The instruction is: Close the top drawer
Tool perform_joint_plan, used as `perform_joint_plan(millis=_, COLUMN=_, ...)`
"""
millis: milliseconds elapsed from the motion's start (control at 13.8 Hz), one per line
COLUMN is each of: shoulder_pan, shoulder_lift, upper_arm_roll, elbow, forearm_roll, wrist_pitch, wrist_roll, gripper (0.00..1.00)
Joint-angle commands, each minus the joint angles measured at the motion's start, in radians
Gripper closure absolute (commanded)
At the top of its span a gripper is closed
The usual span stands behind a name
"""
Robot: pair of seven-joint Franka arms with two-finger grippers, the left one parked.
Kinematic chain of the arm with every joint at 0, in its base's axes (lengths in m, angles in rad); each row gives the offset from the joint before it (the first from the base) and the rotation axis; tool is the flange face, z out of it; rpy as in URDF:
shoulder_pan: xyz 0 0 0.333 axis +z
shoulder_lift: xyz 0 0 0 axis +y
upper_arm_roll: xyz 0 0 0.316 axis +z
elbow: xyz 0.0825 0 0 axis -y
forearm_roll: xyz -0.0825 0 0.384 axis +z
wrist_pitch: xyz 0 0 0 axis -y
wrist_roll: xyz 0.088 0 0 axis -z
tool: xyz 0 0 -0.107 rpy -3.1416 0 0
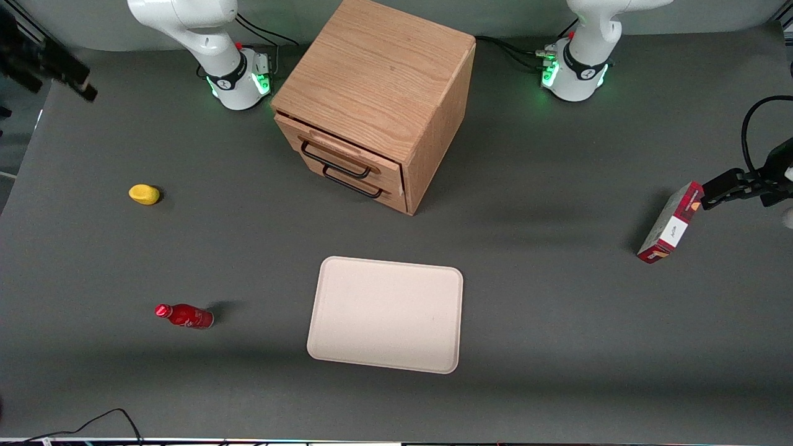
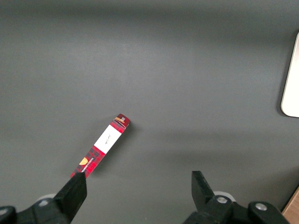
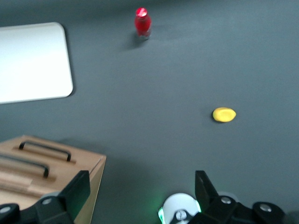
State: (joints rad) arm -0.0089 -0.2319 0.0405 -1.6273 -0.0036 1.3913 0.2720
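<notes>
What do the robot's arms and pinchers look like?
The white rounded arm has a black ring, green glowing lights and black cables at its base. Its black two-finger gripper, open above the grey table toward the working arm's end, has chunky wedge-shaped fingers.

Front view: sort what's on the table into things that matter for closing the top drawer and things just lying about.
For the job:
- top drawer, slightly open in the oak cabinet
- gripper, jaws open, up high above the table well to the left of the cabinet

Lying about:
- lower drawer
- beige tray
- red bottle
- yellow object
- red box
</notes>
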Motion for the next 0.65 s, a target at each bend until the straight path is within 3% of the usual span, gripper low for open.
perform_joint_plan(millis=0, shoulder_pan=0.013, shoulder_lift=-0.153, upper_arm_roll=-0.005, elbow=-0.279, forearm_roll=-0.018, wrist_pitch=0.171, wrist_roll=0.024, gripper=0.0)
perform_joint_plan(millis=582, shoulder_pan=0.013, shoulder_lift=-0.122, upper_arm_roll=-0.005, elbow=-0.227, forearm_roll=-0.018, wrist_pitch=0.166, wrist_roll=-0.056, gripper=0.0)
